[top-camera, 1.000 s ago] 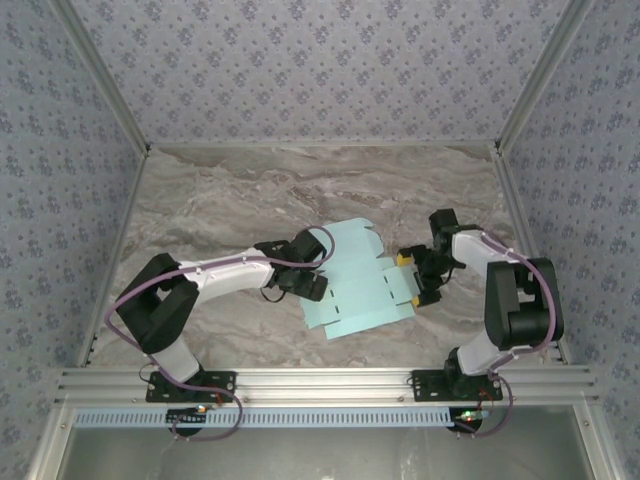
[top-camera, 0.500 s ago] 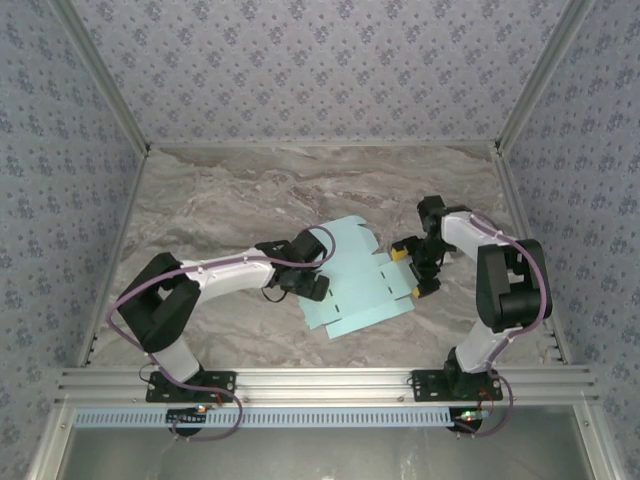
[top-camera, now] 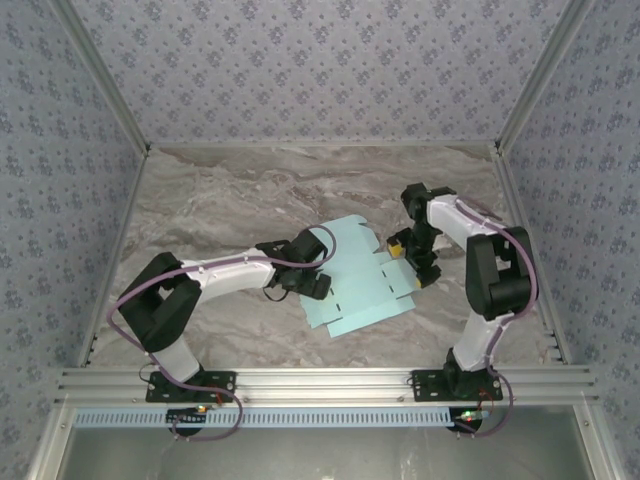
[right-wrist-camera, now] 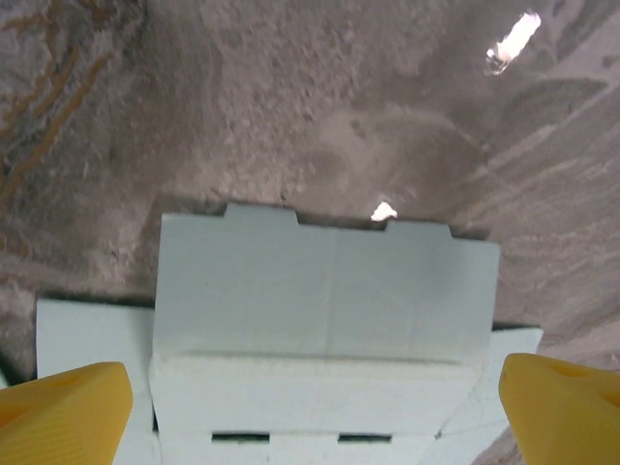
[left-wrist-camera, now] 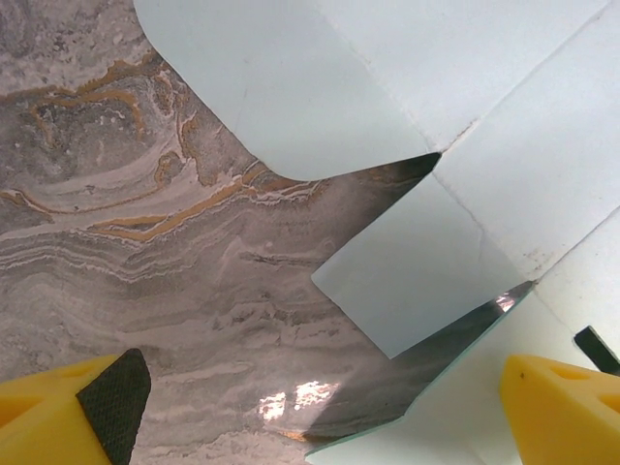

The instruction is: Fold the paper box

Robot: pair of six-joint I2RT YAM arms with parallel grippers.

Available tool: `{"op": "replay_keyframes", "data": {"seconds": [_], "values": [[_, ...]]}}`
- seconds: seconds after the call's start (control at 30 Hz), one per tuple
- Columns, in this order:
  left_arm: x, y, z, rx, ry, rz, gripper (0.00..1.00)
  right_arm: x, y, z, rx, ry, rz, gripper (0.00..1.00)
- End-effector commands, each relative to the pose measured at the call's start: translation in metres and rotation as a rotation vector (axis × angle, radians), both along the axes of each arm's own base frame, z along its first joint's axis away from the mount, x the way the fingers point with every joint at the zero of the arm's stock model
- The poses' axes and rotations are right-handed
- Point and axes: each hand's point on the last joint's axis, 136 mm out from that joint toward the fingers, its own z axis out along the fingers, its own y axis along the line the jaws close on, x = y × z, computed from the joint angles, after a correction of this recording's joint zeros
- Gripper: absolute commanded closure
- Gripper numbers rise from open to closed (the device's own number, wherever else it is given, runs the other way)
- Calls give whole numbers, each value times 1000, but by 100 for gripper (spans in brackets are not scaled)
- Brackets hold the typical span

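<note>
The paper box [top-camera: 362, 285] is a light mint die-cut sheet lying mostly flat at the table's middle. My left gripper [top-camera: 314, 284] is open at the sheet's left edge. In the left wrist view its yellow fingers [left-wrist-camera: 68, 412] straddle bare marble and a slightly raised corner of the paper box [left-wrist-camera: 542, 165], holding nothing. My right gripper [top-camera: 408, 263] is open at the sheet's right end. In the right wrist view the right gripper [right-wrist-camera: 315, 412] hangs over a flap [right-wrist-camera: 329, 281] with two tabs on its far edge and two slits near its fold, not touching it.
The marble table [top-camera: 220, 200] is enclosed by patterned walls [top-camera: 320, 70] at the back and both sides. An aluminium rail [top-camera: 320, 380] runs along the near edge, where both arm bases are bolted.
The right arm has swung its wrist back and to the left, bringing its open gripper a little further over the sheet's right end. The left arm and the sheet have not moved.
</note>
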Motion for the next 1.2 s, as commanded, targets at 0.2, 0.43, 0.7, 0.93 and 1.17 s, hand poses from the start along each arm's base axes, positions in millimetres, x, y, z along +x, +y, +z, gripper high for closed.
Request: {"op": "replay_keyframes", "data": {"seconds": [0.2, 0.43, 0.7, 0.93, 1.17], "values": [[-3, 0, -3, -20, 5, 4, 5, 4, -15, 2, -138, 53, 12, 0], [-4, 1, -3, -19, 2, -3, 5, 7, -11, -1, -158, 78, 1, 5], [-4, 0, 1, -34, -3, -2, 5, 6, 5, -15, -139, 134, 25, 10], [-7, 0, 1, -56, -3, 0, 5, 5, 7, -21, -145, 175, 33, 19], [-8, 0, -3, -53, 5, 4, 5, 2, 12, -25, -147, 200, 54, 39]]}}
